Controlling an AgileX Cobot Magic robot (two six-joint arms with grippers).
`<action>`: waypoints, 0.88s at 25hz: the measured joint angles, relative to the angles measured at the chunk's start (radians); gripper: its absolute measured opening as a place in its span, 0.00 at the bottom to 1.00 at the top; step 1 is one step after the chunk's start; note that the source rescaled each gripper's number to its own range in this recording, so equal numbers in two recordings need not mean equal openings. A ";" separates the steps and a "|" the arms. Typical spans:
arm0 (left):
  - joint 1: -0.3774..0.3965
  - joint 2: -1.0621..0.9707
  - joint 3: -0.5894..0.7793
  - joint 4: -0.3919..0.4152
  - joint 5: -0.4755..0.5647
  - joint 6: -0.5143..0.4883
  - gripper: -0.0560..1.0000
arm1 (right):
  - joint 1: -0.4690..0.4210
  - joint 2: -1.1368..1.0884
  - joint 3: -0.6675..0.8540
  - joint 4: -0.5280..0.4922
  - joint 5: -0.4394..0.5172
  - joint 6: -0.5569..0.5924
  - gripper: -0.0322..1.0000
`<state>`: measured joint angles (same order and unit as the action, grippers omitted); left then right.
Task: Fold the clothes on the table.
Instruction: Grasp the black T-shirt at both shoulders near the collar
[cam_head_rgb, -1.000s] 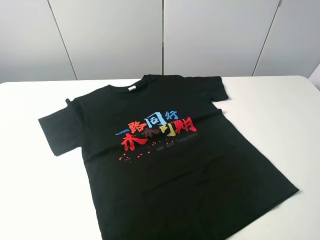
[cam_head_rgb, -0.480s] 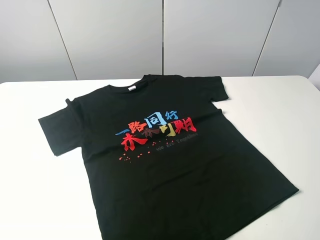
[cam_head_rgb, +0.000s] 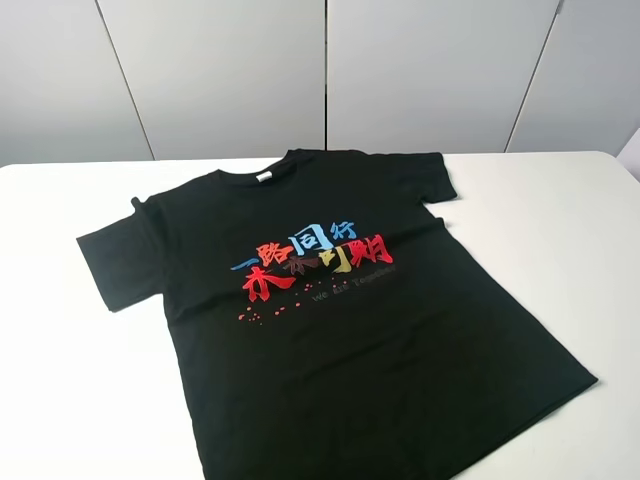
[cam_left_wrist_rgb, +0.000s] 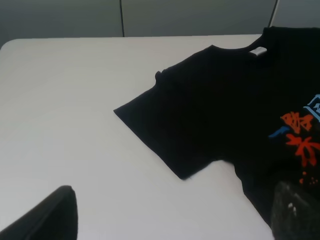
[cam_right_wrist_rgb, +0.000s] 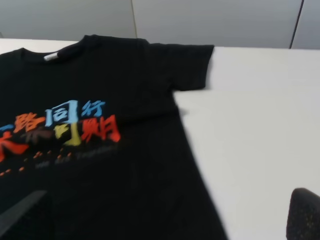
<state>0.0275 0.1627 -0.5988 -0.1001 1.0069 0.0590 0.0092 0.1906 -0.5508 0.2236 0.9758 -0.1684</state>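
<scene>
On the worktop (cam_head_rgb: 560, 220) the shirt (cam_head_rgb: 330, 340) lies collar away from me. My left hand (cam_left_wrist_rgb: 172, 215) and right hand (cam_right_wrist_rgb: 162, 212), spread, seem equally near.

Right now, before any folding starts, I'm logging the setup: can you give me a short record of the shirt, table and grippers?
shirt: black, spread flat, unfolded
print: red, blue and yellow characters, facing up
neck tag: white, visible
table: white, under the shirt
left gripper: open, holding nothing
right gripper: open, holding nothing
folding: not yet begun
</scene>
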 joint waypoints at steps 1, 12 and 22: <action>0.000 0.062 -0.025 0.000 -0.016 0.022 0.99 | 0.000 0.057 -0.014 0.000 -0.038 -0.021 1.00; 0.000 0.712 -0.351 -0.056 -0.065 0.245 0.99 | 0.000 0.764 -0.343 0.170 -0.178 -0.372 1.00; -0.132 1.227 -0.471 -0.142 -0.062 0.451 0.99 | 0.014 1.295 -0.719 0.305 -0.014 -0.706 1.00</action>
<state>-0.1048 1.3901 -1.0699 -0.2419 0.9450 0.5103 0.0228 1.4853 -1.2696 0.5290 0.9618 -0.8742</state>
